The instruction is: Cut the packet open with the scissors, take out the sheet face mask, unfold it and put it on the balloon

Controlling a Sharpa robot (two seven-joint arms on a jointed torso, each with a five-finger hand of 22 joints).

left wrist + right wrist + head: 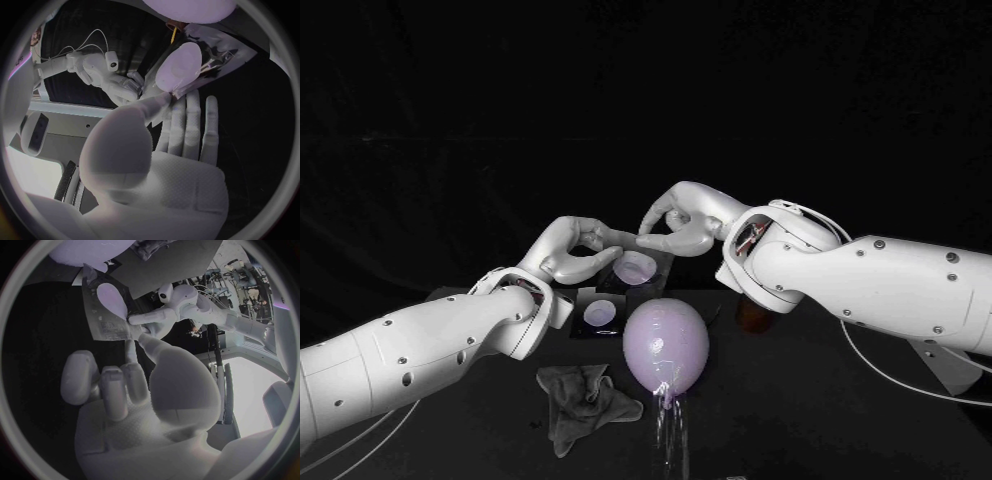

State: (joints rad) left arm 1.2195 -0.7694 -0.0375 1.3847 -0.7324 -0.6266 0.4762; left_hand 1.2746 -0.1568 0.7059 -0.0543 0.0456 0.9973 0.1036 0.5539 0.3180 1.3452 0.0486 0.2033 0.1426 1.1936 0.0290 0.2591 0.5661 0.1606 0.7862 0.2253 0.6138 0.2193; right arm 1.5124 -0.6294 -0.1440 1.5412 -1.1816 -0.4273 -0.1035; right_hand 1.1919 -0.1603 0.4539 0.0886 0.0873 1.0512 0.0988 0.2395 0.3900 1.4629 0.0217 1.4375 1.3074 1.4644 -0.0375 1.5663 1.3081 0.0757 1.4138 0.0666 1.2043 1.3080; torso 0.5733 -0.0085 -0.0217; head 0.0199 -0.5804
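Both hands meet above the middle of the table and hold a dark packet (639,268) with a pale oval on its face. My left hand (581,250) pinches one top corner and my right hand (678,222) pinches the top edge close beside it, so the packet hangs below them. In the left wrist view the left hand (169,150) pinches the edge of the packet (187,65). In the right wrist view the right hand (137,390) holds the packet (106,305) by its edge too. The pale lilac balloon (665,345) stands on the table just below the packet.
A crumpled grey cloth (581,400) lies on the table to the balloon's left. A second dark flat piece with a pale oval (600,313) lies under my left hand. A brownish object (754,315) lies half hidden beneath my right arm.
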